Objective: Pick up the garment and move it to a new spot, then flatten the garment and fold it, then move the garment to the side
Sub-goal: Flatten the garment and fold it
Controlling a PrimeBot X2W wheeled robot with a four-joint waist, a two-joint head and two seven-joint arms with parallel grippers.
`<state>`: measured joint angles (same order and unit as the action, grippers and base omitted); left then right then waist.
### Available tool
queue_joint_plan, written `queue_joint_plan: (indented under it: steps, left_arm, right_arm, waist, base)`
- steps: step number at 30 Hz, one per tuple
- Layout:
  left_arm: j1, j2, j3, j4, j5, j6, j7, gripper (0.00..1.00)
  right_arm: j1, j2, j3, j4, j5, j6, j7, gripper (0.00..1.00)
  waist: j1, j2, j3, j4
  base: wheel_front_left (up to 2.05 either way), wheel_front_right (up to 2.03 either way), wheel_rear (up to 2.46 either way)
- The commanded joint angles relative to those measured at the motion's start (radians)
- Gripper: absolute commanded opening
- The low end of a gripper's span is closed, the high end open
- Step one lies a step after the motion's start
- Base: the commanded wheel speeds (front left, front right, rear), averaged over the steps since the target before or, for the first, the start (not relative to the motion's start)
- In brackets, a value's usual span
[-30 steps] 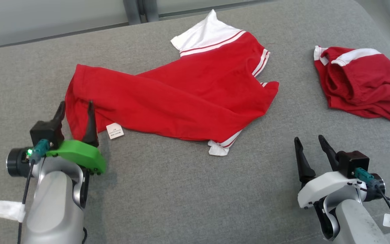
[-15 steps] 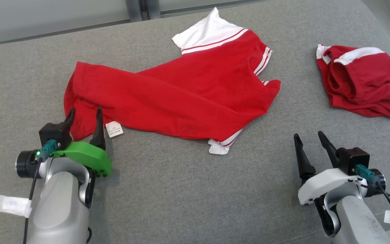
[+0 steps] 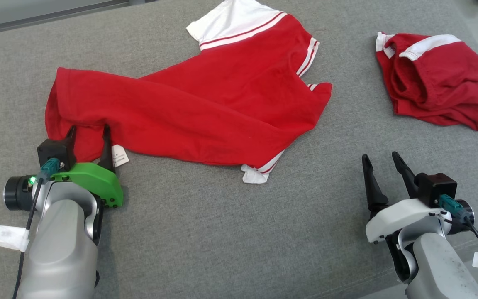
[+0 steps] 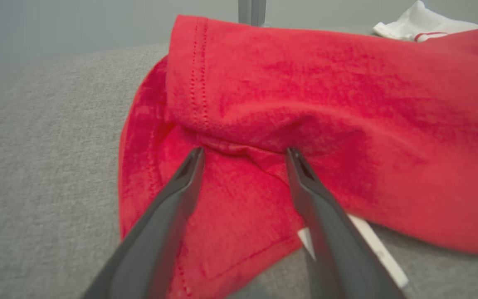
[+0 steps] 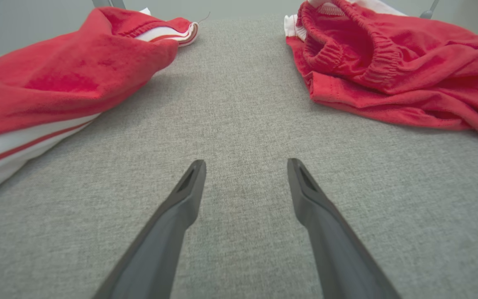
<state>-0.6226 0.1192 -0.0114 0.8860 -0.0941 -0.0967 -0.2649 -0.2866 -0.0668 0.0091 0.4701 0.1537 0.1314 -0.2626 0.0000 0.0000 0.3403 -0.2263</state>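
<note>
The garment (image 3: pixel 206 104) is a red T-shirt with white striped sleeves, lying loosely spread and creased on the grey padded surface (image 3: pixel 222 232). My left gripper (image 3: pixel 89 132) is open at the shirt's near left corner, its fingertips over the hem fold. In the left wrist view the garment (image 4: pixel 347 104) bulges just beyond the left gripper (image 4: pixel 243 153), with red cloth lying between and under the two fingers. A white care label (image 3: pixel 119 155) pokes out beside the right-hand finger. My right gripper (image 3: pixel 380 160) stands open above bare fabric, apart from the shirt.
A second red piece with a red elastic waistband and white trim, crumpled shorts (image 3: pixel 434 83), lies at the far right; the right wrist view shows it (image 5: pixel 388 74) ahead to the right and the shirt's sleeve (image 5: pixel 56 79) to the left. The surface's far edge meets a pale wall.
The camera has shifted, sliding the whole picture. Relative to the shirt, my left gripper has crept closer to the care label and onto the hem corner. The right gripper has stayed put.
</note>
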Motion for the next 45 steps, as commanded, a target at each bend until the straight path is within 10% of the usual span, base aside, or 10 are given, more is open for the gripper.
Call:
queue_joint_plan:
  steps: [1, 5, 6, 18, 36, 42, 43, 44, 45]
  left_arm:
    - [-0.001, 0.002, -0.004, 0.003, 0.009, -0.001, 0.002, 0.82]
    - [0.014, -0.011, -0.020, -0.063, 0.020, -0.007, 0.001, 0.04]
    - [0.022, -0.014, -0.024, -0.071, 0.019, -0.009, 0.001, 0.00]
    - [0.067, -0.031, -0.019, -0.175, -0.005, -0.025, 0.001, 0.00]
    - [0.441, -0.068, -0.040, -0.679, -0.081, -0.005, 0.001, 0.00]
    - [0.625, -0.067, -0.072, -0.592, -0.104, 0.036, 0.001, 0.00]
    - [0.635, -0.067, -0.070, -0.564, -0.117, 0.042, 0.001, 0.33]
    - [0.638, -0.067, -0.074, -0.543, -0.117, 0.045, 0.001, 0.92]
    - [0.638, -0.067, -0.078, -0.533, -0.121, 0.046, 0.001, 1.00]
  right_arm:
    - [-0.009, 0.002, -0.003, -0.001, -0.001, -0.002, -0.003, 1.00]
    - [-0.014, 0.005, -0.004, -0.004, -0.006, -0.002, -0.003, 1.00]
    - [-0.016, 0.005, -0.003, -0.003, -0.006, -0.002, -0.003, 1.00]
    - [0.007, 0.009, -0.018, 0.004, 0.004, -0.002, -0.003, 1.00]
    - [0.106, 0.013, -0.063, 0.035, 0.006, -0.002, -0.003, 1.00]
    - [0.119, 0.014, -0.060, 0.048, 0.003, -0.002, -0.003, 1.00]
    - [0.120, 0.014, -0.055, 0.050, 0.005, -0.002, -0.003, 1.00]
    - [0.118, 0.014, -0.047, 0.052, 0.008, -0.002, -0.003, 1.00]
    - [0.118, 0.014, -0.037, 0.055, 0.014, -0.002, -0.003, 1.00]
  waist:
    - [0.0000, 0.0000, 0.002, 0.004]
    - [0.0000, 0.0000, 0.001, 0.017]
    - [0.0000, 0.0000, -0.001, 0.020]
    - [0.0000, 0.0000, -0.058, 0.070]
    - [0.0000, 0.0000, -0.226, 0.329]
    - [0.0000, 0.0000, -0.261, 0.387]
    - [0.0000, 0.0000, -0.265, 0.390]
    - [0.0000, 0.0000, -0.267, 0.392]
    - [0.0000, 0.0000, -0.269, 0.394]
  base:
    - [0.00, 0.00, 0.00]
    - [0.00, 0.00, 0.00]
    - [0.00, 0.00, 0.00]
    - [0.00, 0.00, 0.00]
    - [0.00, 0.00, 0.00]
    - [0.00, 0.00, 0.00]
    - [0.00, 0.00, 0.00]
    - [0.00, 0.00, 0.00]
    - [0.00, 0.00, 0.00]
